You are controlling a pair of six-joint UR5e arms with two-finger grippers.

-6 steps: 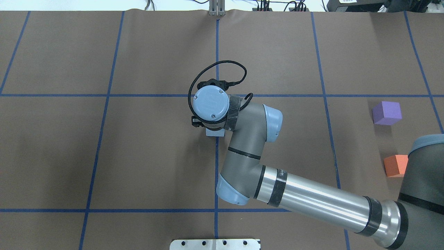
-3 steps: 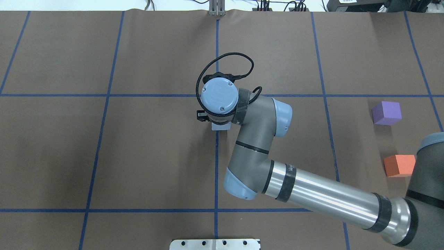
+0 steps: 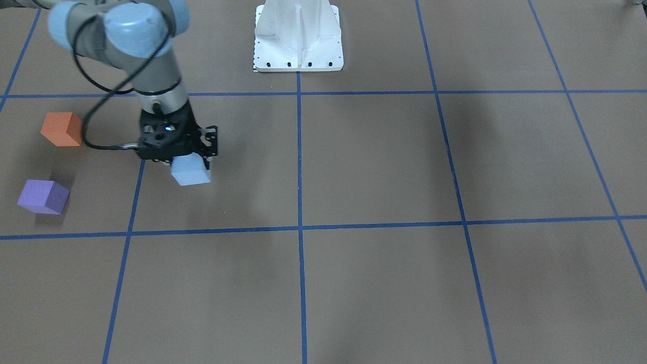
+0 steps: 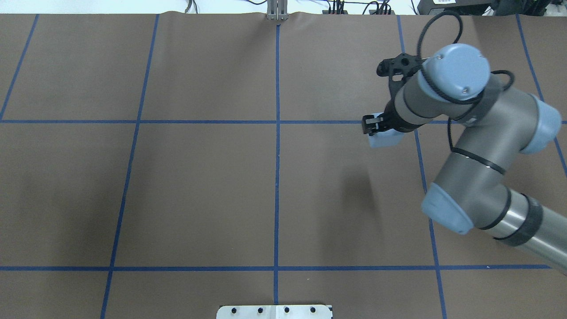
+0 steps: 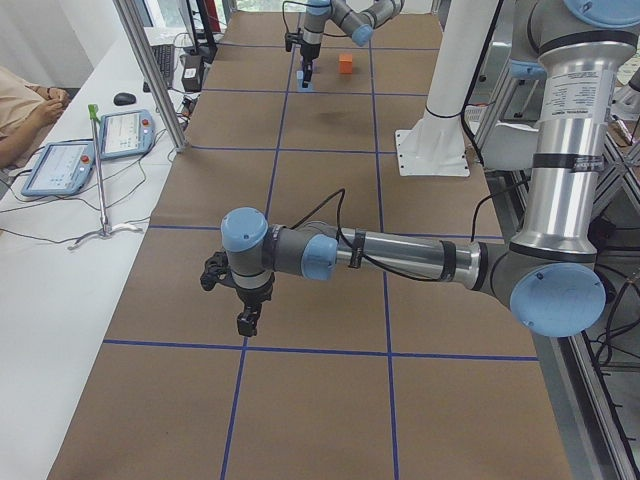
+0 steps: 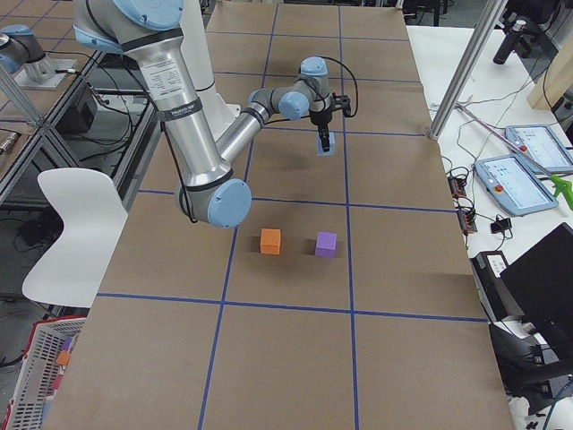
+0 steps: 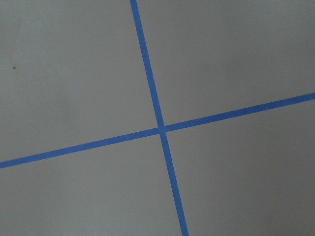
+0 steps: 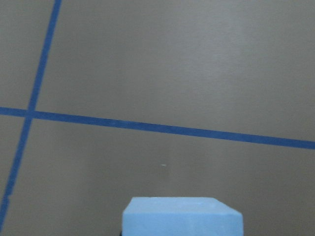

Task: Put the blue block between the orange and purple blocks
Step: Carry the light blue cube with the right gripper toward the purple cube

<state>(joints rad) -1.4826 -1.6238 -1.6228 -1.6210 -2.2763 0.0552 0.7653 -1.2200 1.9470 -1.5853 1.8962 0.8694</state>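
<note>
My right gripper (image 4: 382,132) is shut on the light blue block (image 4: 386,140) and holds it above the table, right of centre. The front view shows the gripper (image 3: 188,163), the blue block (image 3: 191,173) under it, and its shadow on the paper. The orange block (image 3: 61,129) and purple block (image 3: 43,196) sit apart on the table to the robot's right of the held block; they also show in the right view as orange (image 6: 270,241) and purple (image 6: 327,244). In the overhead view my arm hides them. My left gripper (image 5: 245,320) shows only in the left view; I cannot tell its state.
Brown paper with blue tape grid lines (image 4: 277,133) covers the table. The white robot base plate (image 3: 298,35) stands at the robot's edge. Tablets (image 5: 60,165) and a person sit beside the table's far edge.
My right arm has carried the blue block from the table's middle toward the right and higher. It now covers the orange and purple blocks in the overhead view.
</note>
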